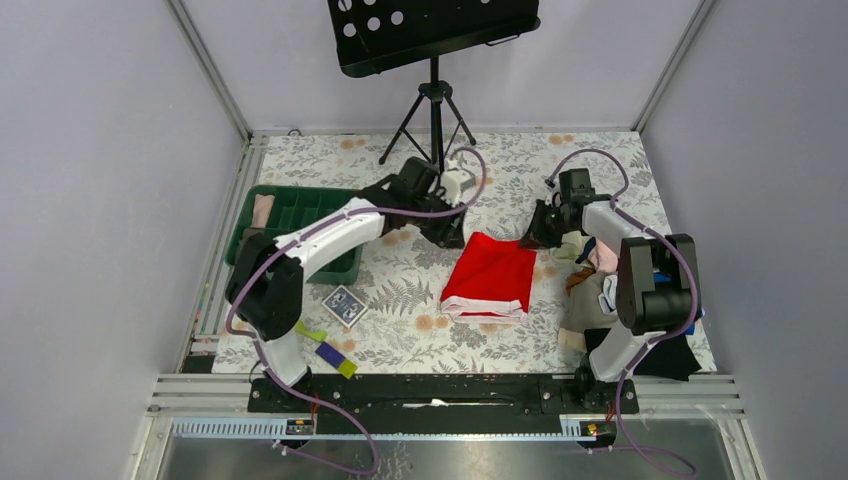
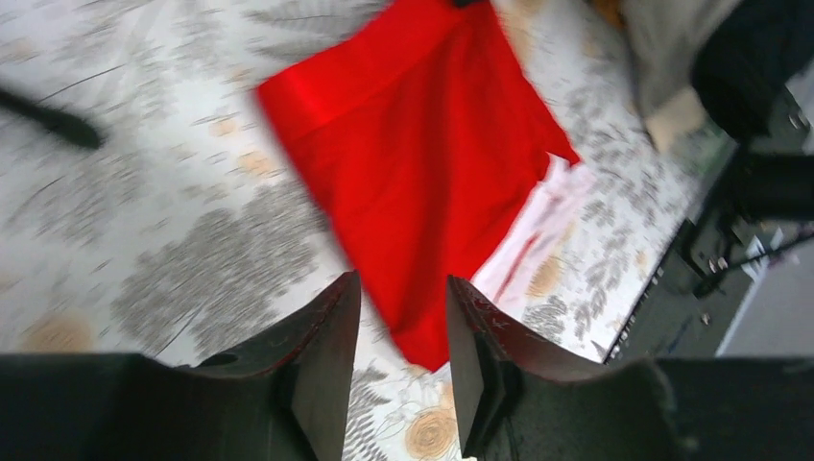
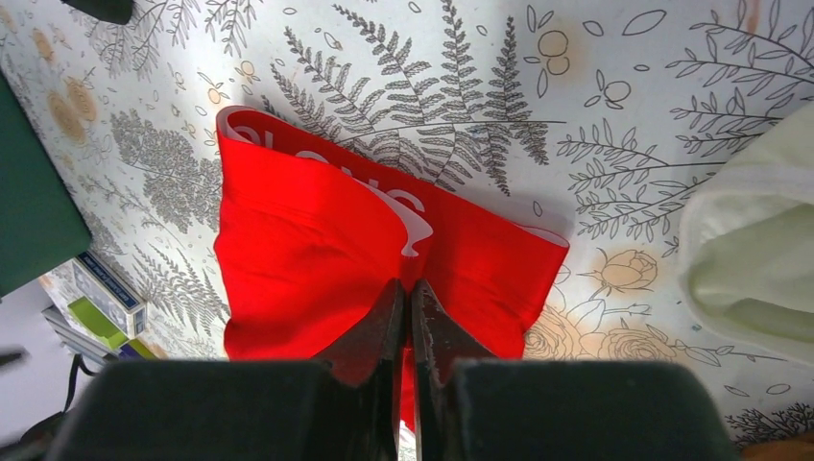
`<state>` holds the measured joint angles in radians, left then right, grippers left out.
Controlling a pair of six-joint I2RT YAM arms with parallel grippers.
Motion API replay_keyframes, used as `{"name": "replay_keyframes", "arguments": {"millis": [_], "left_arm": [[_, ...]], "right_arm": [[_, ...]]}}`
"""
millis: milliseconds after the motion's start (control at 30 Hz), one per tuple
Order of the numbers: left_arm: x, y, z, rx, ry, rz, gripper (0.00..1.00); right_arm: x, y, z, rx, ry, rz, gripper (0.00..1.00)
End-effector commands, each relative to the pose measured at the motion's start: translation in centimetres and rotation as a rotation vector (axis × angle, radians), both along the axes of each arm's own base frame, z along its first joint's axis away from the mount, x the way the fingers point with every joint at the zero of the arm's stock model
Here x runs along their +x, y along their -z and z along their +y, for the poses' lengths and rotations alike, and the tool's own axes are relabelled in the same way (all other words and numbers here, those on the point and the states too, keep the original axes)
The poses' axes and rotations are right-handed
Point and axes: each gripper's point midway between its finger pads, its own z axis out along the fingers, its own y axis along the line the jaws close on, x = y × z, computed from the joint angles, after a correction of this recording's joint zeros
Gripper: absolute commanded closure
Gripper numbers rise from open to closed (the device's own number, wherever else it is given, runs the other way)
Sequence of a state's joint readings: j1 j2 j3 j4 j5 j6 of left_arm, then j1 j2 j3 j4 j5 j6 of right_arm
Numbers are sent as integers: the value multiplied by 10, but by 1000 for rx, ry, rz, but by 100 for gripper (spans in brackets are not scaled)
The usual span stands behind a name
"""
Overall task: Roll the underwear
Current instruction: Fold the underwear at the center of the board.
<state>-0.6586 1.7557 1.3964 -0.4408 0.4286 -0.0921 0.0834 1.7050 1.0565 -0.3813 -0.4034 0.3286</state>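
Step in hand: getting a two-point grip on one edge of the underwear point(image 1: 488, 272) to start the roll. Nothing is rolled yet. It lies flat on the table point(image 1: 400, 300) with its waistband trim point(image 1: 482, 310) at the end farthest from both sets of jaws. Right gripper point(image 3: 408, 286): jaws pressed together over the red cloth, folds converging at the tips — reads as a pinch on the edge right at the jaws. Left gripper point(image 2: 403, 288): jaws apart, a corner of the cloth shows through the gap between the tips, not clamped, and the rest of the garment spreads out ahead of them. The left wrist view is blurred, so I can't tell if the tips touch the table. Next move, as I judge it: left closes on that corner, then both carry the edge up and over toward the trim end, in step, with even tension. Risks: a skewed roll from uneven pull, or left catching only the top layer. The pile of other clothes point(image 1: 600, 300) sits just outboard of the right jaws — stay off it.
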Motion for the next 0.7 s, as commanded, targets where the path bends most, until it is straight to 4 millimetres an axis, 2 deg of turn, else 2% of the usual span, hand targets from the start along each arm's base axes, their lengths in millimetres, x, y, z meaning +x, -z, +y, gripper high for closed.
{"name": "replay_keyframes", "arguments": {"millis": [0,67,167,333,500,667], "left_arm": [[-51,-18,-63,-132,356,-98,60],[-68,-3,-79,-117,417,-93,60],[-85,30,-91,-76,453,-51,58],[-104,73,-91,-6,488,-28,56],[-105,96,-76,72,502,-71,55],[-98,111,-36,183,551,-129,53]], "right_arm": [[-4,11,-11,-54,11,30,97],[-5,16,-16,-69,35,46,97],[-11,21,-21,-85,56,66,97],[-22,28,-33,-104,98,93,96],[-35,31,-37,-117,117,110,96],[-48,28,-35,-104,121,117,95]]}}
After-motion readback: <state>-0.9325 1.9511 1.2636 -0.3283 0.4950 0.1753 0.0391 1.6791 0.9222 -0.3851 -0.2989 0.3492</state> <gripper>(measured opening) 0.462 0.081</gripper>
